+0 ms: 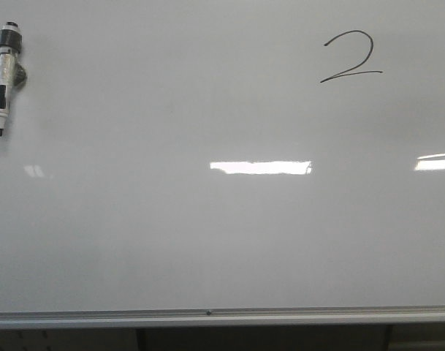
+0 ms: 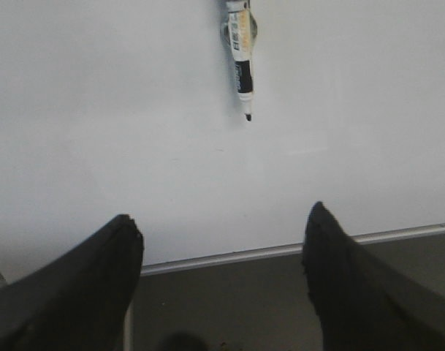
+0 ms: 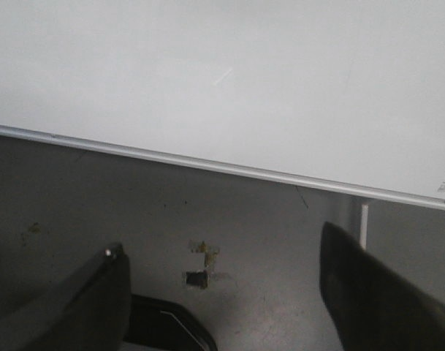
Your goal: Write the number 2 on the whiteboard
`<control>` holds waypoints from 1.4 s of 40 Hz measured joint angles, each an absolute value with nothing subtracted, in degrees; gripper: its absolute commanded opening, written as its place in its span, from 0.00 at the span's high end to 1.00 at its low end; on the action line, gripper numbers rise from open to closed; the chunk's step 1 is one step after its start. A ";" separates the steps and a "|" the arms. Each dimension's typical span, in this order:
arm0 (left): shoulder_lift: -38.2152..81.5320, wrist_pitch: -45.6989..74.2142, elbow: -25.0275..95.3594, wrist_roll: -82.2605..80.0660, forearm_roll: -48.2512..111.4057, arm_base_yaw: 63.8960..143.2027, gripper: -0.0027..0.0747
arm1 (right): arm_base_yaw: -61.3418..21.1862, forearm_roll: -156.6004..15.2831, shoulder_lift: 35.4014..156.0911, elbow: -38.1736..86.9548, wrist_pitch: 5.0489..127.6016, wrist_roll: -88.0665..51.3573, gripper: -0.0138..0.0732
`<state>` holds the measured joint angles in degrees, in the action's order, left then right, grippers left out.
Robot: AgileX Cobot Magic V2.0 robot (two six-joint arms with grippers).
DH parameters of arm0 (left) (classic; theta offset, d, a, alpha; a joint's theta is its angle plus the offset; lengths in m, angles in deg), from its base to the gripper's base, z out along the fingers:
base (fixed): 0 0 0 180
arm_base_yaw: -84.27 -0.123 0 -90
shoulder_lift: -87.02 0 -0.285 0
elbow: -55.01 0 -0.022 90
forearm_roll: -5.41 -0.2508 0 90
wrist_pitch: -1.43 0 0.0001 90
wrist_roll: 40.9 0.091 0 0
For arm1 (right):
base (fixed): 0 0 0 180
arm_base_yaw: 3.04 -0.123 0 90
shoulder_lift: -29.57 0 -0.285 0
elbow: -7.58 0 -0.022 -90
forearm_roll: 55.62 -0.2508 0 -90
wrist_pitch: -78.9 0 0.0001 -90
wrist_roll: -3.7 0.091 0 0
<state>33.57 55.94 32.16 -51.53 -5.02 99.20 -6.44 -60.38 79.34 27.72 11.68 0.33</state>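
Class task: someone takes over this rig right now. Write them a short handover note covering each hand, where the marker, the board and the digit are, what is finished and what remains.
Left hand: open, holding nothing, below the board's bottom rail.
Right hand: open, holding nothing, also below the rail.
Whiteboard: fills the front view, silver rail along the bottom.
Number 2: written in black at the board's upper right.
Marker: hanging on the board at upper left, tip down, uncapped.
Done: the digit is on the board and the marker is released.
Left: nothing visible; possibly cap the marker.
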 measured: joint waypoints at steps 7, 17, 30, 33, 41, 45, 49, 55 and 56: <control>38.81 57.47 32.25 -51.44 -3.84 99.56 0.37 | -6.44 -58.76 72.50 28.57 11.09 0.92 0.20; 40.28 57.96 32.25 -50.24 -3.67 99.56 0.37 | -6.44 -57.44 67.45 29.63 10.85 2.19 0.20; 40.28 58.91 32.25 -48.17 -3.67 99.56 0.49 | -6.44 -57.40 67.35 30.28 10.85 4.15 0.39; 40.28 58.91 32.25 -48.17 -3.67 99.56 0.62 | -6.44 -57.40 67.35 30.28 10.85 4.25 0.53; 40.28 59.04 32.25 -48.17 -3.67 99.56 0.93 | -6.44 -57.40 67.35 30.28 10.85 4.27 0.83; 40.28 59.04 32.25 -48.17 -3.67 99.56 0.99 | -6.44 -57.40 67.35 30.28 10.85 4.38 0.93; 40.28 59.04 32.25 -48.17 -3.67 99.56 0.99 | -6.44 -57.40 67.35 30.28 10.85 4.38 0.92; 40.28 59.04 32.25 -48.17 -3.67 99.56 0.99 | -6.44 -57.40 67.35 30.28 11.71 4.38 0.92; 40.28 59.04 32.25 -48.17 -3.67 99.56 0.99 | -6.44 -57.40 67.35 30.28 11.71 4.38 0.92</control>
<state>40.28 59.04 32.25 -48.17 -3.67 99.56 -6.44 -57.40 67.35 30.28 11.71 4.38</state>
